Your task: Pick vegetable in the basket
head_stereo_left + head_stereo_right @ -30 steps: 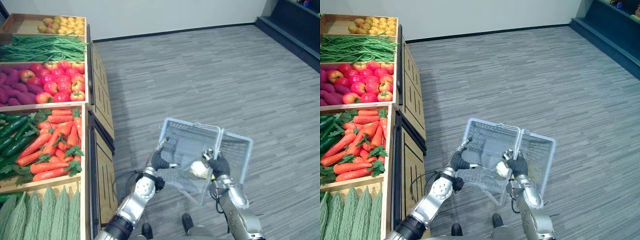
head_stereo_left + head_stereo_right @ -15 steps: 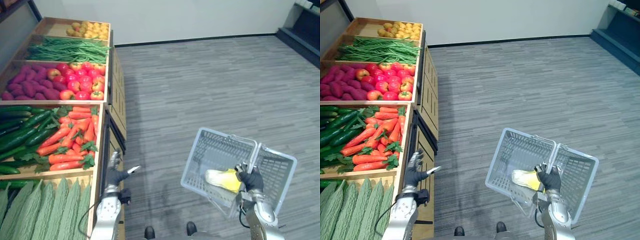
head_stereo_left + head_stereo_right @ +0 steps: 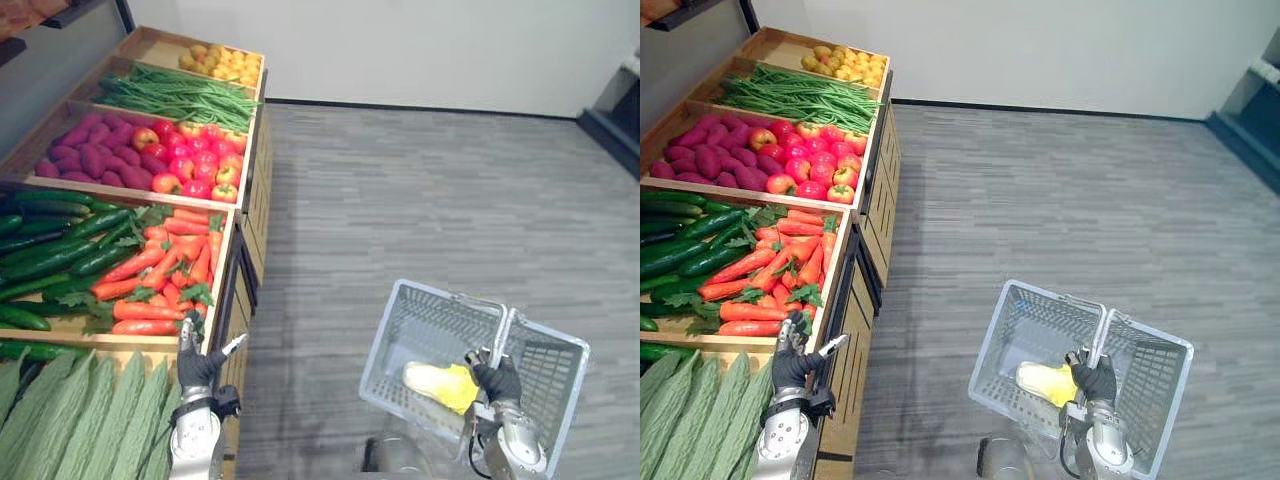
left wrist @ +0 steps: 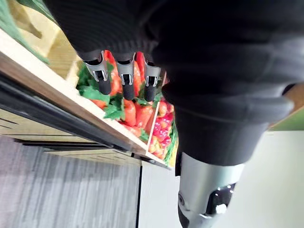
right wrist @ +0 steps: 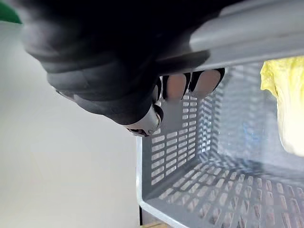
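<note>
The left hand point(image 3: 197, 365) hovers at the front lip of the carrot bin point(image 3: 228, 265), fingers straight and spread, holding nothing; the carrots point(image 3: 165, 270) lie piled just beyond it, beside the cucumbers point(image 3: 60, 255). The right hand point(image 3: 497, 381) is curled round the handle point(image 3: 503, 330) of the grey basket point(image 3: 400, 330), where a pale leafy cabbage point(image 3: 440, 385) lies. A carrot looks stiff, light and smooth, so wrapping its thick middle should hold better than pinching the leafy top, which would likely slip or tear
</note>
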Available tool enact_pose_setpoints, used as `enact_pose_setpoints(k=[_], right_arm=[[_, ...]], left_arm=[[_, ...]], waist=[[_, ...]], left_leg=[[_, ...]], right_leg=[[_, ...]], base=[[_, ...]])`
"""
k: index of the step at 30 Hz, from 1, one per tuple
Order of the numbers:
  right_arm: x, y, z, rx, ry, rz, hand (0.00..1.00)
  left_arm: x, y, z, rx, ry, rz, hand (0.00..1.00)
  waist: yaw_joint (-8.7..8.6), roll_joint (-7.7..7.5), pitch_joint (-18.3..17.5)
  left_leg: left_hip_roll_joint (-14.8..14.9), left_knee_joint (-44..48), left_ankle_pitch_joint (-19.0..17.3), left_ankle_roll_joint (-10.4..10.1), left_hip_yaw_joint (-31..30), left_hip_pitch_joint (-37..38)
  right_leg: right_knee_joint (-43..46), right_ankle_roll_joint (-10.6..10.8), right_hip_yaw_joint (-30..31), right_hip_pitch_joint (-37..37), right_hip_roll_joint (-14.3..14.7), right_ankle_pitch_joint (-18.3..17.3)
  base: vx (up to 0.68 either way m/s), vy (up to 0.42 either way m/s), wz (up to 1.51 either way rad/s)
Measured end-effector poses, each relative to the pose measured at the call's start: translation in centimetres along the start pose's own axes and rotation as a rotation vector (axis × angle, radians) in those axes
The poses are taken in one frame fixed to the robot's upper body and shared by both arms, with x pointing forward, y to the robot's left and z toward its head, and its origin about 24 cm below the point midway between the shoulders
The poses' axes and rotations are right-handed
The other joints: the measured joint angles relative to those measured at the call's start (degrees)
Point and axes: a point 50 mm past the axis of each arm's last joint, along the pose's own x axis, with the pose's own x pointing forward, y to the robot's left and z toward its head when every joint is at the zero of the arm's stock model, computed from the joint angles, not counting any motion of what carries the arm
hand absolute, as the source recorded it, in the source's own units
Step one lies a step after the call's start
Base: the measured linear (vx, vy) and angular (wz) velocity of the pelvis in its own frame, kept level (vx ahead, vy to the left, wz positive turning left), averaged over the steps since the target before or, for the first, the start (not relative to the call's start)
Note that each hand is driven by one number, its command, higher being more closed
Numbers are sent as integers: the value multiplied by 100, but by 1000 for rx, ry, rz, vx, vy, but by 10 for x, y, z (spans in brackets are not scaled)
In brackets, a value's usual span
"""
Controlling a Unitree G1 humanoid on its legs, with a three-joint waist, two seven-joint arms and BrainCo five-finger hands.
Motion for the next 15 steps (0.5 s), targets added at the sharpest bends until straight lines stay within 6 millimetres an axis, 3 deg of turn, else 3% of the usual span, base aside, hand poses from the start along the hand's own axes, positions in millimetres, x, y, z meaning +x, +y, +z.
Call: enact_pose_setpoints(k=[1,2,3,4,5,7,8,9,11,12,13,14,15], right_arm=[[1,-2,1,-6,-2,-4,100],[2,-5,1,-22,-1,-9,100],[3,-7,2,-37,-4,-10,100],[7,-7,6,-55,-14,0,100],[7,-2,6,-57,-14,21,100],[6,2,6,-60,-10,41,100],[6,4,8,-59,-18,47,100],[6,6,10,-56,-26,51,100],[2,5,15,-58,-47,50,100],[-2,2,20,-52,-73,40,100],[-4,-1,23,-51,-85,30,100],[-5,-6,25,-47,-103,9,100],[-7,-14,25,-52,-105,-24,100]], left_arm=[[4,-3,3,-8,-15,1,0],[10,-7,9,-20,-39,3,0],[11,-10,9,-28,-40,2,0],[10,-15,11,-56,-46,10,0],[7,-19,13,-77,-51,6,0],[4,-27,14,-98,-53,-14,0],[2,-35,17,-119,-59,-35,0],[1,-39,19,-125,-65,-55,0],[-1,-42,20,-129,-72,-68,0],[-4,-41,21,-131,-75,-68,0],[-4,-41,22,-131,-77,-69,0],[-4,-42,22,-132,-79,-71,0],[-4,-44,24,-134,-85,-83,0]], waist=[[-13,-7,6],[-43,-62,34],[-81,82,112],[-86,285,147],[-81,305,141],[-37,335,137],[-11,363,138],[45,370,140],[74,374,141],[89,367,146],[94,369,153],[89,470,118],[92,582,67]], left_leg=[[-3,39,-73,-83,-76,23],[12,108,-267,-212,-279,188],[137,149,-332,-272,-368,262],[316,303,-282,-445,-395,327],[390,667,-153,-583,-416,288],[536,1631,70,-632,-408,-86],[754,2589,415,-558,-208,-552],[1077,3313,461,-523,270,-886],[1373,3664,450,-504,929,-1136],[1513,3543,440,-482,1622,-1255],[1559,3437,442,-478,1891,-1301],[1607,3042,633,-284,2422,-1399],[1617,2599,962,66,3040,-1421]], right_leg=[[-331,14,188,26,32,203],[-584,119,466,200,42,851],[-420,89,393,269,141,906],[164,-40,221,214,240,505],[671,-169,93,189,240,100],[823,-302,-171,421,268,-239],[705,-417,-418,687,305,-360],[468,-499,-635,1046,362,-408],[155,-526,-922,1541,344,-424],[-128,-527,-1236,1962,272,-425],[-210,-527,-1365,2097,247,-425],[-270,-522,-1629,2295,214,-428],[-185,-414,-1812,2400,213,-496]], base=[[445,-261,94],[458,-322,76],[558,-363,73],[555,-367,51],[459,-289,48],[340,-258,56],[390,-310,77],[388,-303,77],[371,-230,86],[340,-155,102],[294,-72,122],[217,10,126],[218,28,137]])
